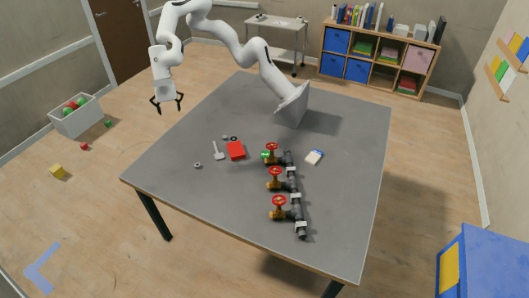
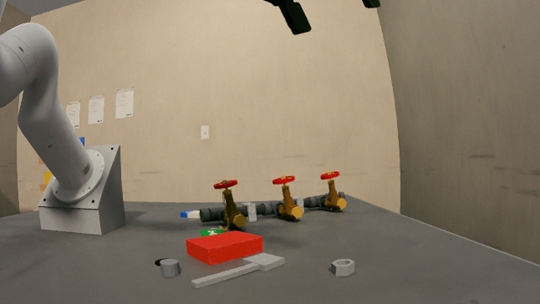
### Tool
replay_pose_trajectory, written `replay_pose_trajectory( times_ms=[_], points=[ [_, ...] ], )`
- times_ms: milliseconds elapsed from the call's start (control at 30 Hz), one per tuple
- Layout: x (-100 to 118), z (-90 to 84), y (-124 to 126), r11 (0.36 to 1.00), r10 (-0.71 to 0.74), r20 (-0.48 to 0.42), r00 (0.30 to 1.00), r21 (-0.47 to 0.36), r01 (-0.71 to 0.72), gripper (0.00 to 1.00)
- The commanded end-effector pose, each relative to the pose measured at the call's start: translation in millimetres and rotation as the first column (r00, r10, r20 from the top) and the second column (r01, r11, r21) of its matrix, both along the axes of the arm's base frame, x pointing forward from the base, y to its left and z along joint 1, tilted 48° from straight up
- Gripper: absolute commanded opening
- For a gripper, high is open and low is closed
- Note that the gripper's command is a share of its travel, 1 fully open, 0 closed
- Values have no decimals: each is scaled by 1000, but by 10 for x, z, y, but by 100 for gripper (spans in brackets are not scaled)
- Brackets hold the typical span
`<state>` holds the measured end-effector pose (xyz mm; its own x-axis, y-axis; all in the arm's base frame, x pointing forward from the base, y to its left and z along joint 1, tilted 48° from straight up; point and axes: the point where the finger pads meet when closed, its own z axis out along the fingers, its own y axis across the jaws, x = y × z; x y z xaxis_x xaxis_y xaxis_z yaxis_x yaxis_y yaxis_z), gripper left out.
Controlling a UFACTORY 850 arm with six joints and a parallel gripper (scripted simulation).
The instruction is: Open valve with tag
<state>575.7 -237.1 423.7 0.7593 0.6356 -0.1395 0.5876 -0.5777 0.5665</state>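
Note:
Three brass valves with red handwheels stand upright along a dark grey pipe (image 1: 294, 186) (image 2: 267, 207) on the grey table (image 1: 229, 196). The far valve (image 1: 271, 152) (image 2: 227, 200) has a green tag (image 1: 264, 155) (image 2: 211, 231) lying at its foot. The middle valve (image 1: 274, 173) (image 2: 287, 196) and the near valve (image 1: 278, 204) (image 2: 332, 190) carry no tag. My gripper (image 1: 166, 106) is open and empty. It hangs high beyond the table's far left edge, well away from the valves. In the exterior view only its finger tips (image 2: 330, 12) show at the top.
A red block (image 1: 236, 150) (image 2: 225, 246), a grey T-shaped tool (image 1: 217, 152) (image 2: 238, 269), a hex nut (image 1: 197, 164) (image 2: 343, 266), a small grey cylinder (image 1: 224, 137) (image 2: 170, 267) and a black ring (image 1: 233, 138) lie left of the valves. A white and blue block (image 1: 314, 157) lies right of the pipe. The arm's base (image 1: 292, 106) (image 2: 84, 209) stands on the table behind them.

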Motion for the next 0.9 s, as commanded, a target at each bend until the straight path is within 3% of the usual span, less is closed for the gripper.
replay_pose_trajectory(
  times_ms=[0,633,767,867],
  points=[
    [4,8,3,1000,1,1,1000,0,-1,100],
    [6,-7,12,1000,-2,1,1000,1,2,100],
    [19,-158,99,999,-30,-2,1000,15,30,100],
    [31,-418,254,996,-78,-8,997,34,78,100]
  ],
)
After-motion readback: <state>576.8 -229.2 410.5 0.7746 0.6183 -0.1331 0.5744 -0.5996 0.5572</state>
